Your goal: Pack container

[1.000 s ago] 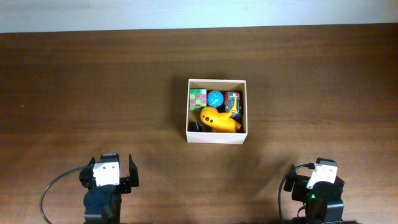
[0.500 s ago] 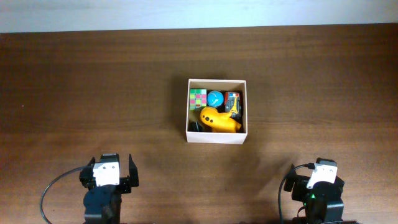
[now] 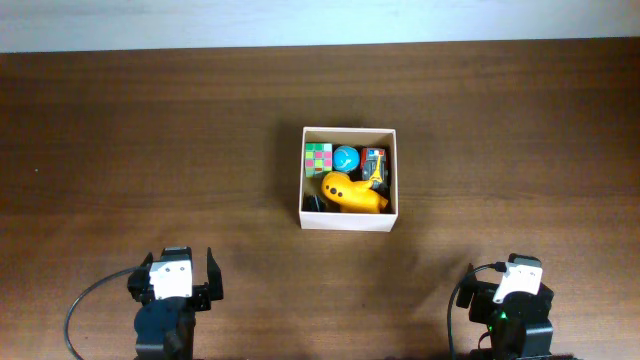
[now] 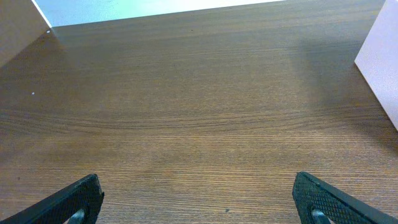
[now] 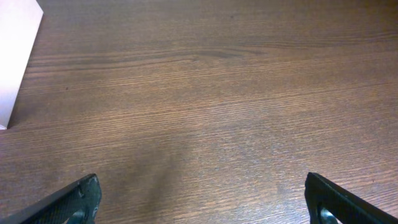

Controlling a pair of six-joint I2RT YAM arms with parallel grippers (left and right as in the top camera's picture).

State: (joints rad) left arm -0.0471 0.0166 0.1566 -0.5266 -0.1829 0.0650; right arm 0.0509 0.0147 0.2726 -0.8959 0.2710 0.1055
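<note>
The container (image 3: 347, 223), a square white-walled box, stands at the middle of the table. Inside lie a yellow toy (image 3: 352, 192), a colourful cube (image 3: 318, 159), a blue ball (image 3: 346, 157) and a small multicoloured toy (image 3: 374, 160). My left gripper (image 3: 172, 271) is open and empty near the front left edge, well apart from the box; its fingers frame bare wood in the left wrist view (image 4: 199, 199), with a box wall (image 4: 380, 59) at the right. My right gripper (image 3: 515, 268) is open and empty at the front right; its wrist view (image 5: 202, 199) shows a box wall (image 5: 15, 56) at the left.
The brown wooden table (image 3: 150, 150) carries nothing else in view. A pale wall strip (image 3: 320, 20) runs along its far edge. A grey cable (image 3: 85, 300) loops beside the left arm's base.
</note>
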